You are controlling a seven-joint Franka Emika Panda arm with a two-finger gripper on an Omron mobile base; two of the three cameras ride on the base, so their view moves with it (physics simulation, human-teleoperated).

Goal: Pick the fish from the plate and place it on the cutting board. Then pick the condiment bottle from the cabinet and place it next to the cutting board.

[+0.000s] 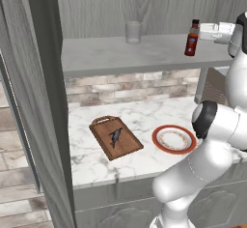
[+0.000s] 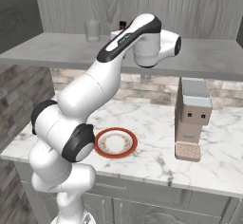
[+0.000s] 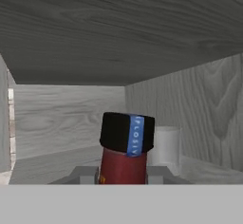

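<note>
Gripper (image 3: 123,175) clamping bottle (image 1: 191,38), upper right of frame; fish (image 1: 115,136) lying on board (image 1: 116,137). Risk: bottle slipping or clipping glass (image 1: 133,32) during withdrawal.

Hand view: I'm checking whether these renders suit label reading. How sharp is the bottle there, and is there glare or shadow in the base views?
Hand view: the bottle looms close and soft-edged, its blue cap strip lettering only partly legible. Left base view: even flat light, no glare, the fish small and smeared on the board. Right base view: faint soft shadow beside the plate, no blown highlights.
</note>
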